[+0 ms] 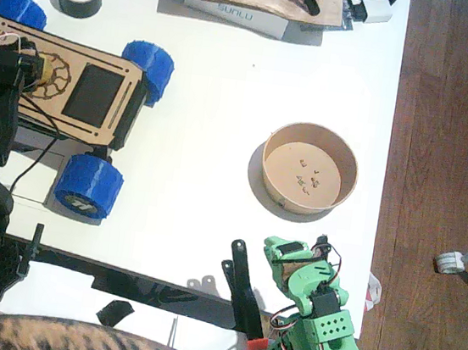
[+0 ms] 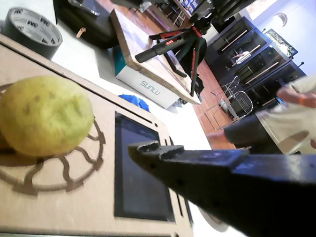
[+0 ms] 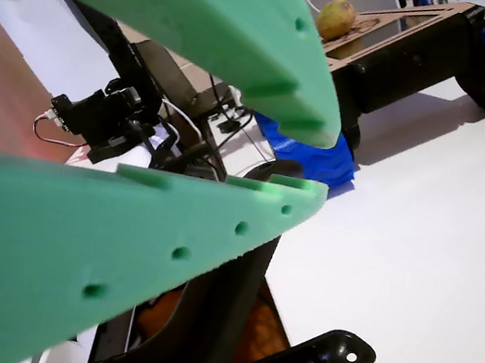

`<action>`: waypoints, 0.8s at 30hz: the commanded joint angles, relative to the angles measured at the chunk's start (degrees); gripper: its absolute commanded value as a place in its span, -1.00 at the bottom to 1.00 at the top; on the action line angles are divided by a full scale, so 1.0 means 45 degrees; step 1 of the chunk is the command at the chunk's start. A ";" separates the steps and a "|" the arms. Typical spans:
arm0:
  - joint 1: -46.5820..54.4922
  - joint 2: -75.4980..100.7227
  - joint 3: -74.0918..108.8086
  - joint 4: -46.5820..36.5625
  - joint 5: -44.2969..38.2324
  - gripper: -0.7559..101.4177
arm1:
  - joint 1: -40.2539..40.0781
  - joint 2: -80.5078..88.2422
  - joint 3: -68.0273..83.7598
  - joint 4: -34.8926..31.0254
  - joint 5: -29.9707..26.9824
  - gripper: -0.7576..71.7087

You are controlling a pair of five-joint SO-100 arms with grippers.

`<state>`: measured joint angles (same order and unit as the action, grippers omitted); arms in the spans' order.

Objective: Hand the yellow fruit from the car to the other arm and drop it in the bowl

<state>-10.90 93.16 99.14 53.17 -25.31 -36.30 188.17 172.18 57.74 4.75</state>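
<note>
At upper left, fixed view: the black left arm's gripper [image 1: 12, 71] hangs over the light-wood car with blue wheels [image 1: 99, 90]; jaw gap unclear.
Centre right: tan paper bowl [image 1: 274, 159], empty of fruit.
Bottom: green right arm's gripper [image 1: 279, 257] idle.
Wrist view, left: dull-yellow roundish fruit [image 2: 44, 115] on the car's cut-out, ungripped; one black jaw shows.
Wrist view, centre: green jaws apart.
Advice: centre jaws around fruit, close gently.

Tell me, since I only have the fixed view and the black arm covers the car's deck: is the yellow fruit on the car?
Observer: Yes; in a wrist view the yellow fruit sits ungripped on the car, on its circular cut-out.
Operator: Is the left gripper open?
Observer: The left gripper is open; its lower finger is beside the fruit, apart from it.
Operator: And the green one?
Observer: The right gripper has jaws slightly parted, holding nothing, aimed toward the car.
</note>
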 commanded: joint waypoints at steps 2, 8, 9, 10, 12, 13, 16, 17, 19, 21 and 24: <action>-0.0352 -0.1133 -0.1992 -0.0195 0.0098 -0.34 | 0.0020 0.0078 -0.0586 0.0078 -0.0137 -0.98; -0.0547 -0.3672 -0.5293 0.1172 0.0234 -0.34 | 0.0020 0.0078 -0.0586 0.0078 -0.0137 -0.98; -0.0488 -0.3867 -0.5723 0.1309 0.0352 -0.34 | 0.0020 0.0078 -0.0586 0.0078 -0.0137 -0.98; -0.0430 -0.4043 -0.6094 0.1367 0.0488 -0.34 | 0.0020 0.0078 -0.0586 0.0078 -0.0137 -0.98; -0.0430 -0.4395 -0.6699 0.1582 0.0625 -0.34 | 0.0020 0.0078 -0.0586 0.0078 -0.0137 -0.98; -0.0527 -0.4590 -0.6895 0.1660 0.0645 -0.34 | 0.0020 0.0078 -0.0586 0.0078 -0.0137 -0.98; -0.0723 -0.5313 -0.7168 0.1387 0.0684 -0.36 | 0.0020 0.0078 -0.0586 0.0078 -0.0137 -0.98; -0.0762 -0.5547 -0.7168 0.1211 0.0684 -0.36 | 0.0020 0.0078 -0.0586 0.0078 -0.0137 -0.98; -0.0762 -0.6055 -0.7168 0.0840 0.0684 -0.36 | 0.0020 0.0078 -0.0586 0.0078 -0.0137 -0.98; -0.0664 -0.6543 -0.7168 0.0547 0.0684 -0.34 | 0.0020 0.0078 -0.0586 0.0078 -0.0137 -0.98; -0.0605 -0.7012 -0.7168 0.0469 0.0820 -0.28 | 0.0020 0.0078 -0.0586 0.0078 -0.0137 -0.98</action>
<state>-14.06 62.05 69.26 56.60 -22.94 -36.30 188.17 172.18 57.74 4.75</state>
